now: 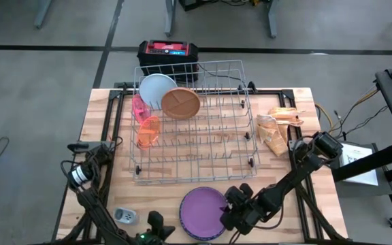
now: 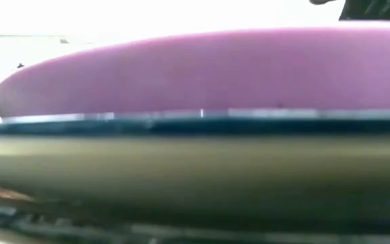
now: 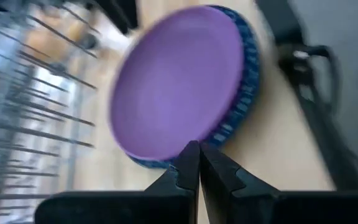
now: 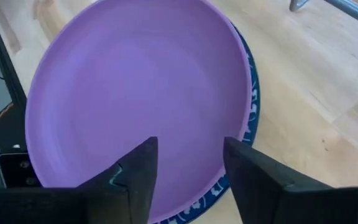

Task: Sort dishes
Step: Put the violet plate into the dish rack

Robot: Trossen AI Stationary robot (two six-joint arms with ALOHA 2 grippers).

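So the purple plate (image 1: 203,212) is sitting on top of the blue speckled plate (image 4: 248,106), stacked at the near edge of the counter (image 1: 298,136), just in front of the wire rack (image 1: 194,122). The right gripper (image 4: 185,162) is right at the plate's right-hand rim with its jaws apart, straddling the edge but not clamped on anything as far as I can tell. The plate lies to the left of those jaws, flat, so the rim is really the only thing to pinch. The left gripper (image 3: 197,163) is at the near-left side of the stack, jaws together, empty, pointing at the plate rim. Right arm looks like the nearer one for this. The rack's far-left corner already has the white plate (image 1: 156,88), brown divided plate (image 1: 180,103) and the orange cup (image 1: 148,132) and pink cup (image 1: 139,107) in it.
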